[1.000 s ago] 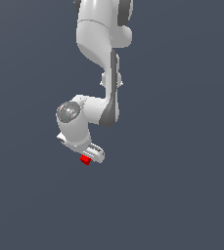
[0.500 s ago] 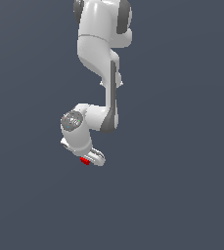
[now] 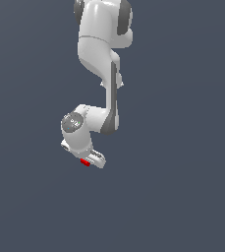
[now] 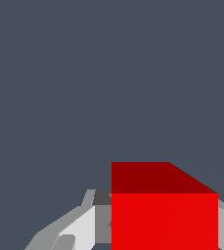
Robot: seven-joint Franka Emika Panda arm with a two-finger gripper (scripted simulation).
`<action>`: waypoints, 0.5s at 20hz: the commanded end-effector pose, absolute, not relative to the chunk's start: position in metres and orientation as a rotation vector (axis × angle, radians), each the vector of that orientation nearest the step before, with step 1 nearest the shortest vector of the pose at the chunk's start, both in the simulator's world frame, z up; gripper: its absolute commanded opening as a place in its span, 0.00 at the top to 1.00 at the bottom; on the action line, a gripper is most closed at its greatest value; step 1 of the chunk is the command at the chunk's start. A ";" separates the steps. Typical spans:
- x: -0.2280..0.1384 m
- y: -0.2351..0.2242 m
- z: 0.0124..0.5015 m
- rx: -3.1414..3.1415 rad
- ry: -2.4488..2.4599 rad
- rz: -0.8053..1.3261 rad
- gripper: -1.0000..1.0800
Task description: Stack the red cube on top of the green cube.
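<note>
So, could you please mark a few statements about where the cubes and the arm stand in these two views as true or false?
1. The red cube sits between the jaws of the gripper. True.
2. The green cube is visible beside the red cube. False: no green cube shows in either view.
3. In the exterior view, only a small part of the red cube shows below the white wrist. True.
4. The red cube already rests on top of the green cube. False: the wrist view shows only plain grey surface beyond the red cube.
5. The arm enters the exterior view from the bottom edge. False: it comes down from the top edge.
</note>
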State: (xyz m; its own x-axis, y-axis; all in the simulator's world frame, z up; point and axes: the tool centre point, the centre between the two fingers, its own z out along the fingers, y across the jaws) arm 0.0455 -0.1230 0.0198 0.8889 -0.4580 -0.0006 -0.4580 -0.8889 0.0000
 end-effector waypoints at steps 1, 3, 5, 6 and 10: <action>0.046 -0.123 0.020 -3.053 0.741 0.000 1.00; 0.045 -0.123 0.020 -3.053 0.741 0.000 1.00; 0.045 -0.123 0.021 -3.053 0.741 0.000 1.00; 0.045 -0.123 0.023 -3.053 0.741 0.000 1.00; 0.045 -0.123 0.035 -3.053 0.740 0.001 1.00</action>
State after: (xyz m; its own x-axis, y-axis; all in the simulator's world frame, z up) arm 0.0443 -0.1229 0.0288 0.8888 -0.4582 -0.0023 -0.4582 -0.8888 0.0004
